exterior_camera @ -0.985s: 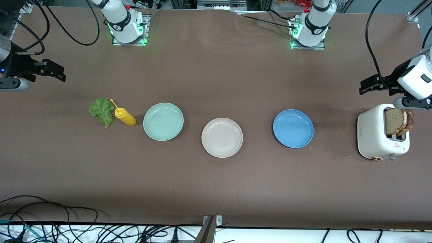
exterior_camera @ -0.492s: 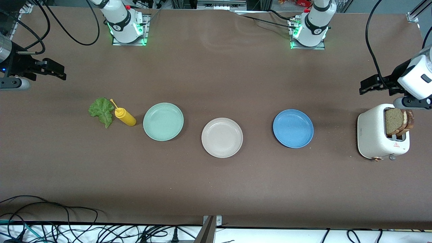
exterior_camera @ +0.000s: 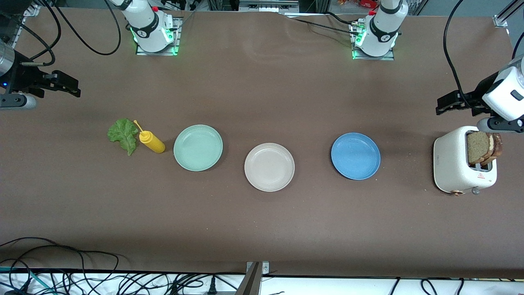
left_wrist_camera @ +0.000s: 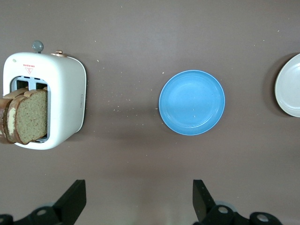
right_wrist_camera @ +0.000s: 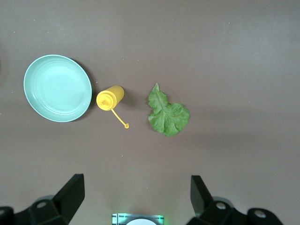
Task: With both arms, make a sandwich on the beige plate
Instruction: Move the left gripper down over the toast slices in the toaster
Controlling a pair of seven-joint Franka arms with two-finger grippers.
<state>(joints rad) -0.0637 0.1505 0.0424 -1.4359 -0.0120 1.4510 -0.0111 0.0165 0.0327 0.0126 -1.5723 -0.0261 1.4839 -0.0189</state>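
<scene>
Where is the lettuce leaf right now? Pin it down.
The lettuce leaf lies flat on the table toward the right arm's end, a small gap away from the yellow squeeze bottle, which lies between it and the mint-green plate.

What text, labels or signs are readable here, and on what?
No words or numbers can be read.
Toaster, top face: red triangle warning sign with small print beside it, too small to read; it shows again in the left wrist view.
Toaster, side wall: small embossed mark, unreadable.
Arm bases: round logo on each black band, too small to read.
Plates, yellow bottle: no markings visible.
</scene>
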